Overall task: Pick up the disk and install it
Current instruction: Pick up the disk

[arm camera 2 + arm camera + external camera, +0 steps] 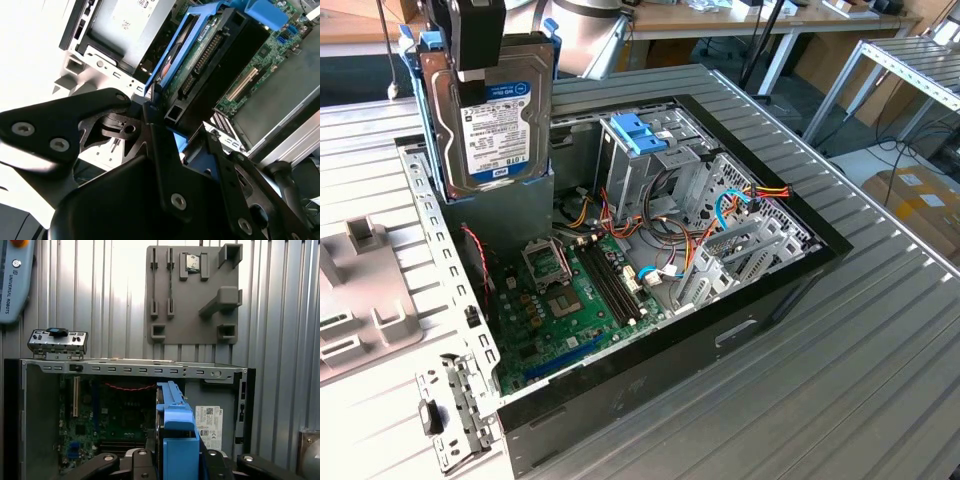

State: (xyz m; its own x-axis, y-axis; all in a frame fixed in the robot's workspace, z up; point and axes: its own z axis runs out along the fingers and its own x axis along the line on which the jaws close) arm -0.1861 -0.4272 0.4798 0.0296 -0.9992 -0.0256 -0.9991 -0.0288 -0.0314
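Here disk (490,110) hangs over PSU box (505,225); wires (665,215) by cage (640,165).

Blue-railed, white-labelled disk (500,130), upright, aloft

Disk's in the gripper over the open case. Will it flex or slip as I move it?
Probably rigid: the disk looks like a metal slab, so no flex. Likely dense for its size. The gripper clamps its upper end in the exterior view, so it might pivot if jolted.
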